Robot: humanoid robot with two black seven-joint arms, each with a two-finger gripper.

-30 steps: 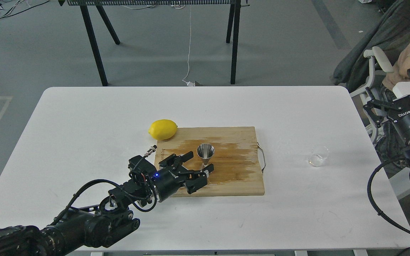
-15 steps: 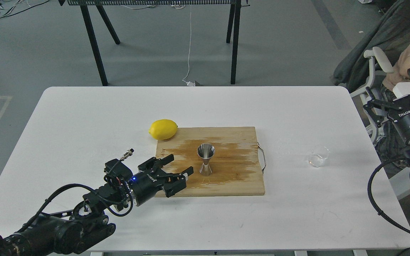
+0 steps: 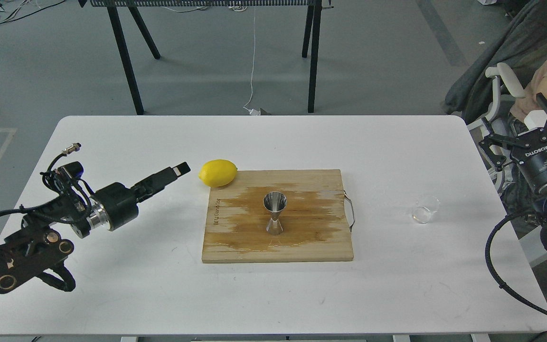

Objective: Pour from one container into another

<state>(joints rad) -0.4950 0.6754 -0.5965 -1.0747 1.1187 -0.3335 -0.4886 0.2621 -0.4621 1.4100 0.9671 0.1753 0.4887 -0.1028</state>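
The steel jigger (image 3: 274, 213) stands upright in the middle of a wet wooden cutting board (image 3: 323, 247). The small clear glass cup (image 3: 425, 209) sits on the white table (image 3: 112, 137) well to the right of the board, nothing touching it. My left gripper (image 3: 178, 169) hovers to the left of the board, near the lemon, pointing right; I see it edge-on, so its fingers cannot be told apart. My right gripper (image 3: 515, 124) is raised beyond the table's right edge, above and right of the cup, fingers spread open and empty.
A yellow lemon (image 3: 217, 172) lies at the board's far-left corner. The board has a wire handle (image 3: 351, 213) on its right side. A chair with grey cloth (image 3: 496, 76) stands off the table's right side. Black table legs (image 3: 124, 57) stand behind.
My left arm pulled back from the jigger, going left and up, and turned so its fingers now show edge-on. The right gripper shifted slightly left. Jigger and cup stayed put.
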